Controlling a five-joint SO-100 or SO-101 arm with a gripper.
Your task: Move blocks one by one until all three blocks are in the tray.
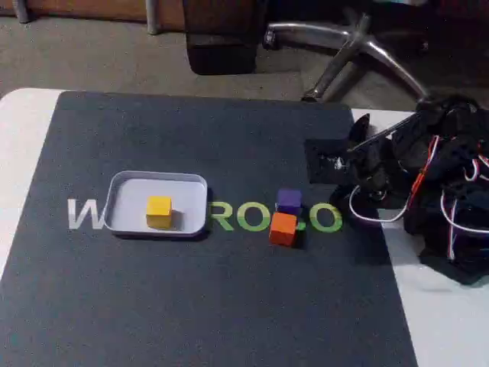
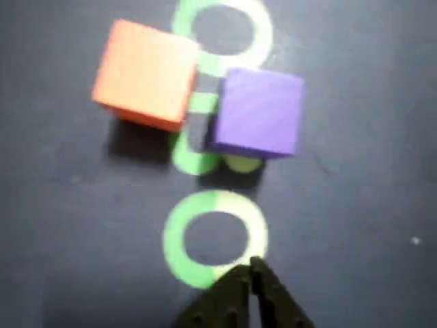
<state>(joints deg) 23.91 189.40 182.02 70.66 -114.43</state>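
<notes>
One block, the yellow block [image 1: 159, 210], already sits inside the tray [image 1: 122, 191] on the left side of the dark mat [image 1: 191, 306] in your fixed view. Two more wait to the right of the tray: the orange block [image 1: 283, 228] is nearer and the purple block [image 1: 289, 201] is just behind it. In your wrist view the gripper [image 2: 250, 268] has its two tips pressed together, holding nothing, near the orange block [image 2: 145, 74] and purple block [image 2: 258, 111].
</notes>
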